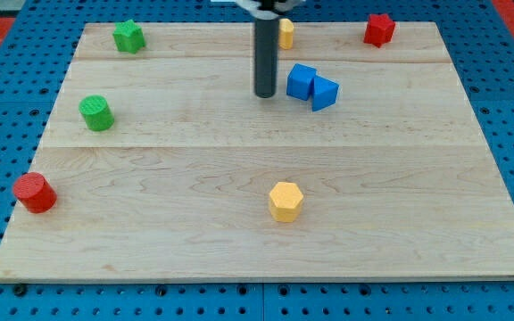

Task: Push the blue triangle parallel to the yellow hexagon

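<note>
My tip [265, 94]: end of a straight dark rod, upright, resting on the wooden board [239, 259] above centre; it holds nothing and touches no block.
Blue cube [300, 81]: just beside my tip at 3 o'clock, a narrow gap between them.
Blue triangle [325, 93]: touching the cube at its 4 o'clock; its narrow edge seems to point toward 5 o'clock, long axis running roughly 11 to 5, though I cannot tell exactly.
Yellow hexagon [286, 201]: well apart, at 6 o'clock from my tip.
Small yellow block [286, 33]: at 12 o'clock, partly hidden behind the rod.
Red block [379, 29]: 2 o'clock corner.
Green star-like block [128, 36]: 10 o'clock corner.
Green cylinder [96, 112]: 9 o'clock.
Red cylinder [34, 193]: 8 o'clock edge.
</note>
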Controlling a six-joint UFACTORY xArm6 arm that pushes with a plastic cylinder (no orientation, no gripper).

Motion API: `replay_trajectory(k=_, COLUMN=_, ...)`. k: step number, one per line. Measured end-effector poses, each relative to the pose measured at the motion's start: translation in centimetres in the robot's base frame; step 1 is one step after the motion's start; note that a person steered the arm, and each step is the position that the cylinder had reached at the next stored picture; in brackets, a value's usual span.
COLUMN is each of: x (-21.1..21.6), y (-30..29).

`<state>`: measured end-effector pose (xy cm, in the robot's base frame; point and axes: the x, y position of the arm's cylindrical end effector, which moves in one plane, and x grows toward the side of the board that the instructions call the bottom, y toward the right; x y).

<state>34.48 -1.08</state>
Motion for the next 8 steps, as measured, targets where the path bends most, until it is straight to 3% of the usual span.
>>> replay_trajectory(k=2, x=-1.8, y=-0.8)
replay_trajectory(k=3, x=-2.8, y=4.5)
replay_trajectory(k=4, x=-2.7, y=13.3)
replay_trajectory(k=5, x=-1.4, y=15.9)
replay_trajectory(k=6, x=-0.3, y=14.4)
replay_trajectory(k=7, x=3.8, y=15.7)
replay_trajectory(k=8, x=4.8, y=17.0)
